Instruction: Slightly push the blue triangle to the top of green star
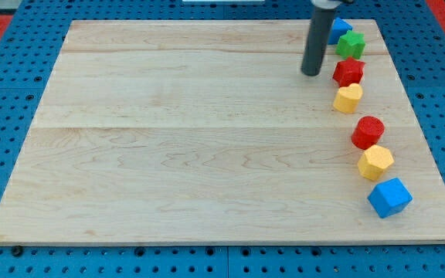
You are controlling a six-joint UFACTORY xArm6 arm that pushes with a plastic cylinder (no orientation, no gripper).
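Observation:
The blue triangle point(340, 28) lies near the board's top right edge, partly hidden behind my rod. The green star point(351, 45) sits just below and to the right of it, touching it. My tip point(311, 74) rests on the board to the left of the green star and below-left of the blue triangle, a short gap from both.
Down the right side lie a red star point(348, 72), a yellow heart point(348, 98), a red cylinder point(368, 132), a yellow hexagon point(375, 163) and a blue cube point(389, 197). The wooden board point(168, 139) ends close to the blocks on the right.

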